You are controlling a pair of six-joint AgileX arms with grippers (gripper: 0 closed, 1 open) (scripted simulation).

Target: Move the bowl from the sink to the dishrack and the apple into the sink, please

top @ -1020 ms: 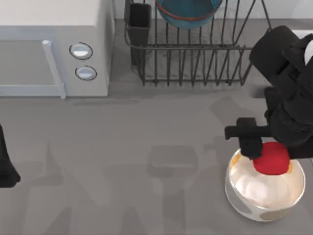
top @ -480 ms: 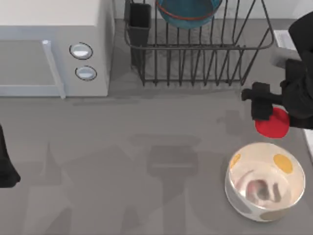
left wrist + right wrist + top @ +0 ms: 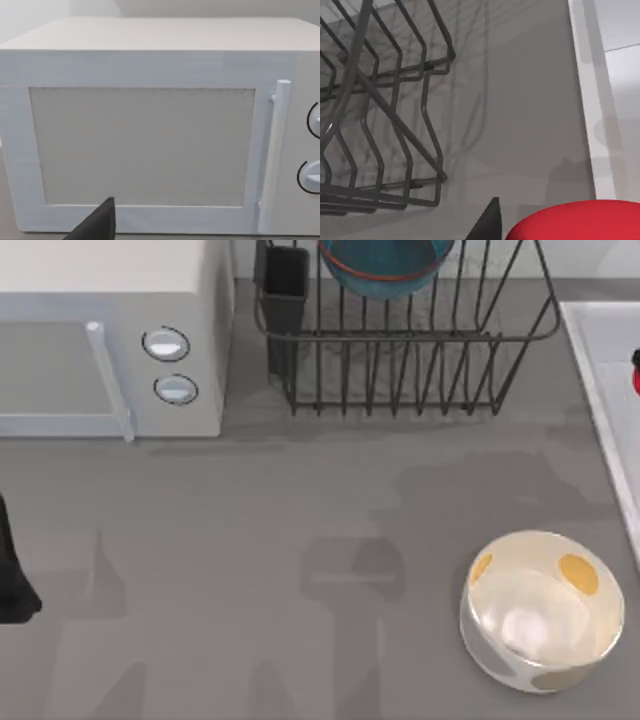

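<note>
The teal-blue bowl (image 3: pixel 385 265) stands among the tines of the black wire dishrack (image 3: pixel 400 350), at the far middle of the table. A sliver of the red apple (image 3: pixel 636 372) shows at the right edge, over the pale sink (image 3: pixel 600 390). In the right wrist view the apple (image 3: pixel 580 220) sits close in my right gripper (image 3: pixel 570 235), which is shut on it, with one dark finger (image 3: pixel 487 225) beside it. The sink's raised rim (image 3: pixel 592 125) and the dishrack's end (image 3: pixel 395 125) lie below. My left arm (image 3: pixel 10 580) stays parked at the left edge.
A white microwave (image 3: pixel 110 340) with two round knobs fills the far left; its door faces the left wrist camera (image 3: pixel 145 150). A glossy white bowl with orange spots (image 3: pixel 540 610) sits at the near right. A dark cutlery cup (image 3: pixel 286 290) stands at the dishrack's left corner.
My right gripper has carried the apple from above the white spotted bowl to the far right, out past the top view's right edge and over the sink. The left arm has not moved.
</note>
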